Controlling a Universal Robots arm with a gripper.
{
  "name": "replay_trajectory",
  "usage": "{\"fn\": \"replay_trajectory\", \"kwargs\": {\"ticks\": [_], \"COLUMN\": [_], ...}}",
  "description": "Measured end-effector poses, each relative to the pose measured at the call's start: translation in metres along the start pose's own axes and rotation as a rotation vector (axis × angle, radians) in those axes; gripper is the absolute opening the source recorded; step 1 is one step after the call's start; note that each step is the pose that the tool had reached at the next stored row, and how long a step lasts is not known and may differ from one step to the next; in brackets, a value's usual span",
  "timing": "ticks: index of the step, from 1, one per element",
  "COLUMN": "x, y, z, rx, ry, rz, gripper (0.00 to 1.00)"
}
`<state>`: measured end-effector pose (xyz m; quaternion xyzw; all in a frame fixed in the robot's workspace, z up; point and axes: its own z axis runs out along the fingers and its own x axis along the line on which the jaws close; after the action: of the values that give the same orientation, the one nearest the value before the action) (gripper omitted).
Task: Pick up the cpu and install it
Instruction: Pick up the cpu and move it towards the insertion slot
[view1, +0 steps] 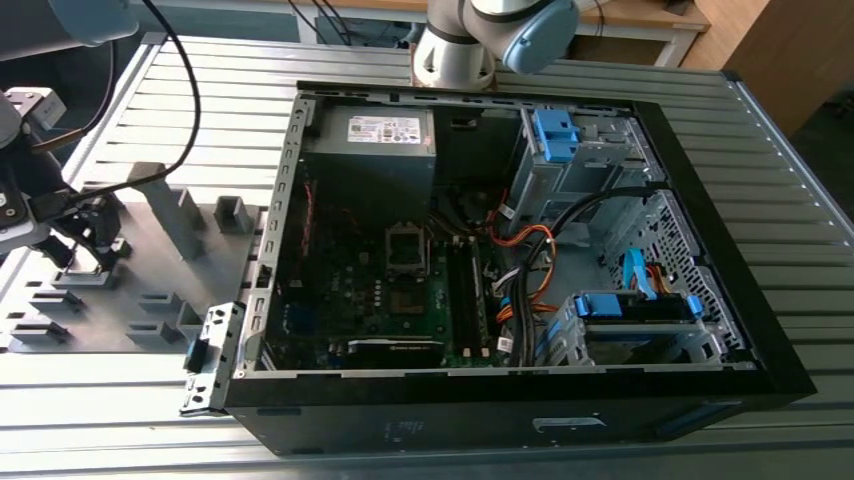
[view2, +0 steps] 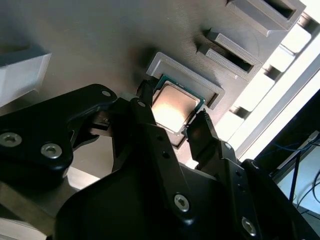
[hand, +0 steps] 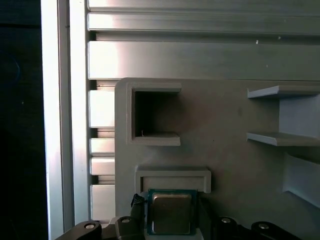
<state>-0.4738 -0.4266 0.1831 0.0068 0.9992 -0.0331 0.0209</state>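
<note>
The cpu (view2: 173, 106) is a small square chip with a dull silver top and a green edge. It sits at a shallow grey holder (view2: 186, 76) on the grey fixture plate (view1: 134, 290), at the exterior view's left. In both wrist views my gripper (view2: 172, 109) has one black finger beside each of two opposite edges of the chip, part open around it. The first wrist view shows the cpu (hand: 171, 213) just below the holder's rim (hand: 172, 176). In the exterior view my gripper (view1: 83, 243) hangs low over the plate. The dark square socket (view1: 407, 250) lies inside the open computer case (view1: 747, 330).
The fixture plate carries upright grey posts (view1: 171, 212) and several small slots (hand: 150, 116) around the gripper. The case's metal side wall (view1: 274, 230) stands between the plate and the socket. Orange and black cables (view1: 527, 250) run to the exterior view's right of the socket.
</note>
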Motion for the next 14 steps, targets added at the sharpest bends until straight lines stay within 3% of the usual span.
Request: {"fn": "replay_trajectory", "kwargs": {"ticks": [12,14], "x": [0.0000,0.0000], "y": [-0.0001,-0.0002], "z": [-0.0013,-0.0017], "rx": [-0.0004,-0.0036], "ry": [-0.0004,-0.0020], "rz": [-0.003,-0.003], "gripper": [0.55,0.55]}}
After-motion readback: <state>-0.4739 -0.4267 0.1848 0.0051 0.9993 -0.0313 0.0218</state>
